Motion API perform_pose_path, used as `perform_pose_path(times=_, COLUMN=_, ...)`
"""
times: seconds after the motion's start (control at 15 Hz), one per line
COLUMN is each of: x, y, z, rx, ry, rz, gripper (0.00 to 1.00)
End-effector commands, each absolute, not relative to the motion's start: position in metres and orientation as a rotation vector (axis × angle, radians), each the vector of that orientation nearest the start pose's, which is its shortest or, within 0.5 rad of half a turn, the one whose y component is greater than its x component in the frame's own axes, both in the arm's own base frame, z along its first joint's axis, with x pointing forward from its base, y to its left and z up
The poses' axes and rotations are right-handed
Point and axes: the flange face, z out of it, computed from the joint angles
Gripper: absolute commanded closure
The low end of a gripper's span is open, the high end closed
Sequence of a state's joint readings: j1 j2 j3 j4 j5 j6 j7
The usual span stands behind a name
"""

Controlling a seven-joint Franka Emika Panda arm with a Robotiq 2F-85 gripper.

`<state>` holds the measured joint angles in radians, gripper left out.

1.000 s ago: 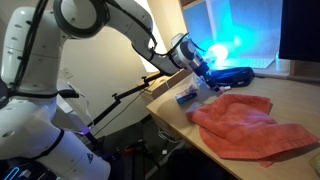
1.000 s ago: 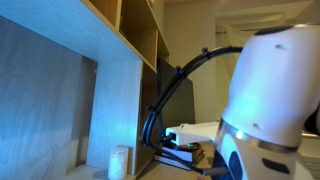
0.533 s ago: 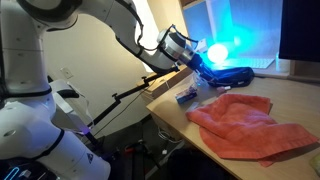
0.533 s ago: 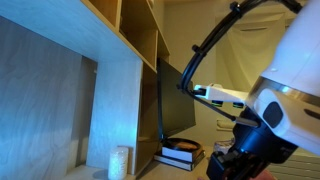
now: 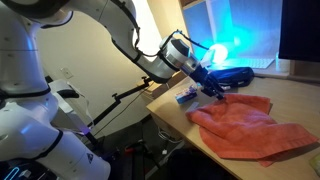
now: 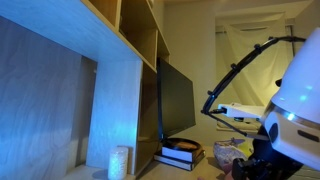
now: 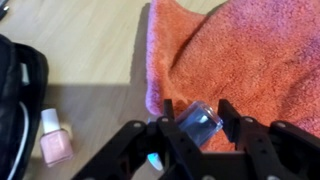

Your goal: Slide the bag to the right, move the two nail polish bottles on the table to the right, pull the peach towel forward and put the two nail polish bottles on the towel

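Peach terry cloth is seen from 12 to 3 o'clock in the wrist view: this is the peach towel [image 7: 240, 50], which is spread on the pale wooden table [image 7: 90, 50]. The gripper [image 7: 197, 125] is found at 6 o'clock, just over the left edge of the towel. Its jaws are drawn partly together and pressed on the grey nail polish bottle [image 7: 202, 122] (the hold looks firm, though part of the bottle is hidden by the fingers [image 7: 232, 118]). The bottle is taken across its glass body. Its glass base is pointed toward about 2 o'clock, so the long axis is laid roughly from 2 to 8 o'clock. Whether the bottle touches the cloth cannot be told.

The pink nail polish bottle [image 7: 54, 142] is laid flat on the table at 8 o'clock, apart from the towel and just beside a dark pouch [image 7: 15, 100]. Its white cap is pointed to 12 o'clock and its body to 6 o'clock.

Both bottles are judged to be light, stiff and smooth, therefore slippery and easily broken if dropped. The flatter sides of the body should be gripped, not the narrow cap. The towel is judged soft and limp, so a bottle that is set upright on it may tip over (laying it down is probably safer).
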<state>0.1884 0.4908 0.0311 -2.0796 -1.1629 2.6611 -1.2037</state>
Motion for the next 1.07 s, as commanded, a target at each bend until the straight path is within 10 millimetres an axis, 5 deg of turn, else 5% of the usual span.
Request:
perform_pose_path(times=0.0, x=0.544, y=0.127, z=0.186, rx=1.026, ry=2.405, rz=-0.287, gripper=0.77)
perform_pose_path(times=0.4, x=0.543, y=0.112, z=0.168, rx=1.110, ry=2.414, rz=-0.276, gripper=0.77)
perform_pose_path(times=0.47, x=0.544, y=0.114, z=0.167, rx=1.104, ry=2.417, rz=-0.273, gripper=0.27)
perform_pose_path(times=0.73, x=0.542, y=0.136, z=0.172, rx=1.024, ry=2.447, rz=-0.229, gripper=0.04)
perform_pose_path(times=1.0, x=0.545, y=0.188, z=0.185, rx=0.823, ry=2.509, rz=-0.133, gripper=0.00)
